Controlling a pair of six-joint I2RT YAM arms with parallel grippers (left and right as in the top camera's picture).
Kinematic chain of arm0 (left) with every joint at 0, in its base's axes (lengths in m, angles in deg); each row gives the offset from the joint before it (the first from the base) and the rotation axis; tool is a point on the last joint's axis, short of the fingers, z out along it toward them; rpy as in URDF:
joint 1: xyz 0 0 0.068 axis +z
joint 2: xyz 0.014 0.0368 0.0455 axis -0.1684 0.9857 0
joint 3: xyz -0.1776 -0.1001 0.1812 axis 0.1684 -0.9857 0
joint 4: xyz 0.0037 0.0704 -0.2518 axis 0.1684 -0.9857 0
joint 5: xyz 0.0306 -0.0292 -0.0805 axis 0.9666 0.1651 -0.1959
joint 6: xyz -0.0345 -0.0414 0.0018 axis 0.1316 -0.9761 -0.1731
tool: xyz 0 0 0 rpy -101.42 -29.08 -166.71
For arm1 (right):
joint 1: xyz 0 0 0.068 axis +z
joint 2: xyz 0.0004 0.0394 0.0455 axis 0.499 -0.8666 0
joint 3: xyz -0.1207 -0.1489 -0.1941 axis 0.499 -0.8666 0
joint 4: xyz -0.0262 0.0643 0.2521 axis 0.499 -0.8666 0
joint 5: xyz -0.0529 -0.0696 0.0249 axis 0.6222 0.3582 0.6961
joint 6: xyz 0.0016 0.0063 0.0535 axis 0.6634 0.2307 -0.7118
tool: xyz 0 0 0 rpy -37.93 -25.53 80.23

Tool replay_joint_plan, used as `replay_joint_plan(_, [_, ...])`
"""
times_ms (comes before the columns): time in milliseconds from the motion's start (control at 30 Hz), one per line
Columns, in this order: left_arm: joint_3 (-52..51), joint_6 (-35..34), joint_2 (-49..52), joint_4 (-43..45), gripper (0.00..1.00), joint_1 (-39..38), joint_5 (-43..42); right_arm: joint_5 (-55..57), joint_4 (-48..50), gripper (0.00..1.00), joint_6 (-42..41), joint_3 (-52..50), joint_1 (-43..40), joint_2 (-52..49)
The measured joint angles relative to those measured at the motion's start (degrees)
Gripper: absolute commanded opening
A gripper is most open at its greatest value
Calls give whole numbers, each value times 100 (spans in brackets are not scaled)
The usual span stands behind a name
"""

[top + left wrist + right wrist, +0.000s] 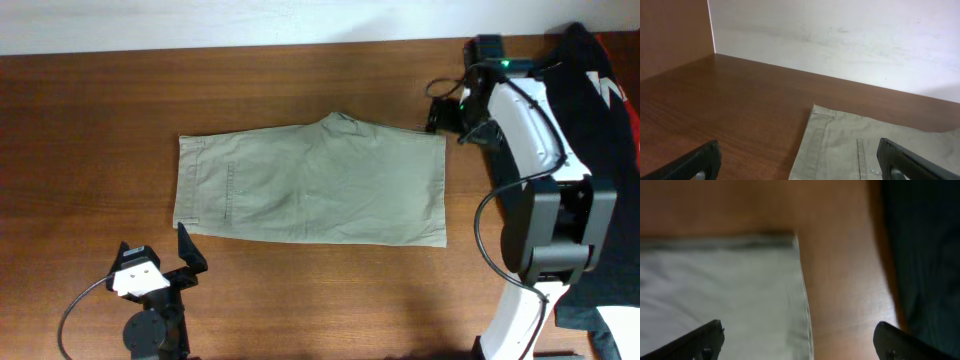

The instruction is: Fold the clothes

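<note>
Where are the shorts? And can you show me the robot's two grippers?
shorts [310, 185], overhead view, middle of the fabric.
left gripper [799, 147], left wrist view, the gap between its open fingers.
right gripper [799, 327], right wrist view, the gap between its open fingers.

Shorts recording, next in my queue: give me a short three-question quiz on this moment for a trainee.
1. True or false: the left gripper is shut on the shorts.
2. The waistband lies nearest: A) left gripper, B) right gripper, C) neither.
3. Whose fingers are open over the hem edge?
Key: 1 false, it is open and empty; 2 A; 3 the right gripper's.
</note>
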Motion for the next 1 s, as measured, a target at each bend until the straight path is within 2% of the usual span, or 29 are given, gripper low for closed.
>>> replay_joint_plan(100, [0,0,0,0,99,0,0,0,455,99,0,9,-33,0])
replay_joint_plan(600, [0,-2,0,33,99,0,-57,0,468,99,0,9,-33,0])
replay_joint_plan(733, [-15,-2,2,710,99,2,-1093,0,472,99,0,9,-33,0])
replay_joint_plan(867, [-9,-2,0,1779,99,0,-1943,0,470,99,0,9,-33,0])
replay_joint_plan(933, [111,-2,103,1720,99,0,-2070,-2,470,99,-2,9,-33,0])
replay_joint_plan(1000, [732,17,699,1423,99,2,-2146,0,457,99,0,9,-35,0])
